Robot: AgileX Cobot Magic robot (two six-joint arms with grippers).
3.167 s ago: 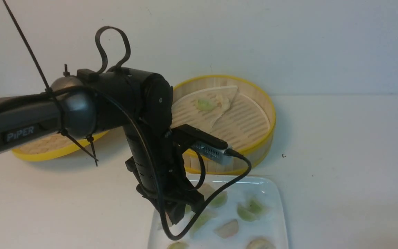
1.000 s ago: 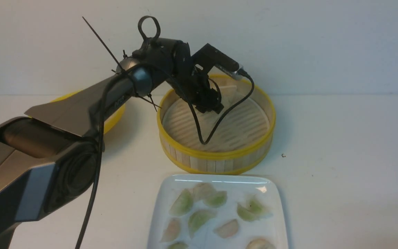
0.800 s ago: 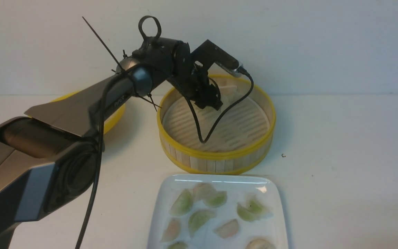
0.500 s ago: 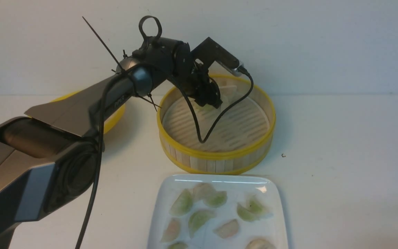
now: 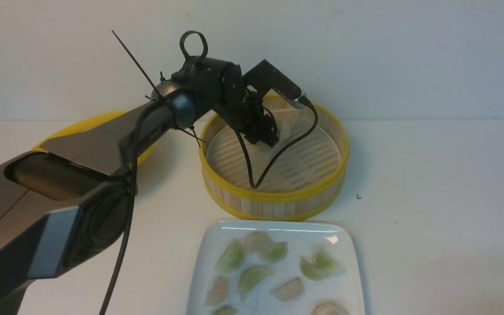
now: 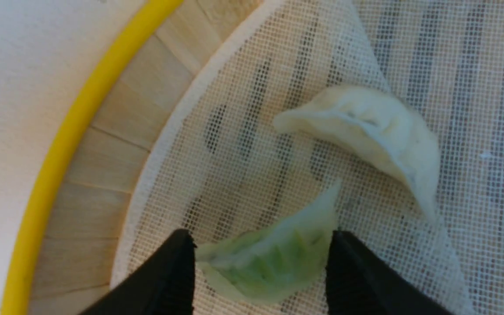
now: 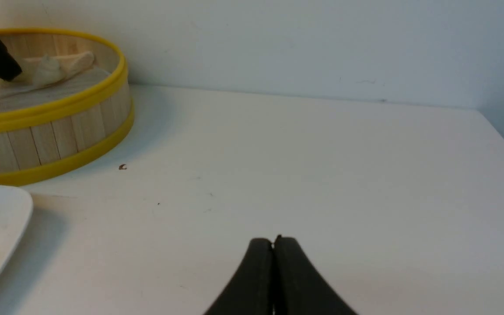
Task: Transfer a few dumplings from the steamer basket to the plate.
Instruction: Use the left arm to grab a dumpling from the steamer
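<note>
Left gripper (image 6: 260, 267) jaws wide, straddling green dumpling (image 6: 274, 262); no readable writing.

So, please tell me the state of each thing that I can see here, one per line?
Left gripper: open, jaws either side of the green dumpling.
Right gripper: shut, empty.
Steamer basket: uncovered, two dumplings inside.
Pale dumpling: lying on the liner.
Plate: holds several dumplings.
Lid: off, beside the basket.

Plain pale wall (image 5: 409, 52) behind a white table (image 5: 444, 210), evenly lit.
</note>
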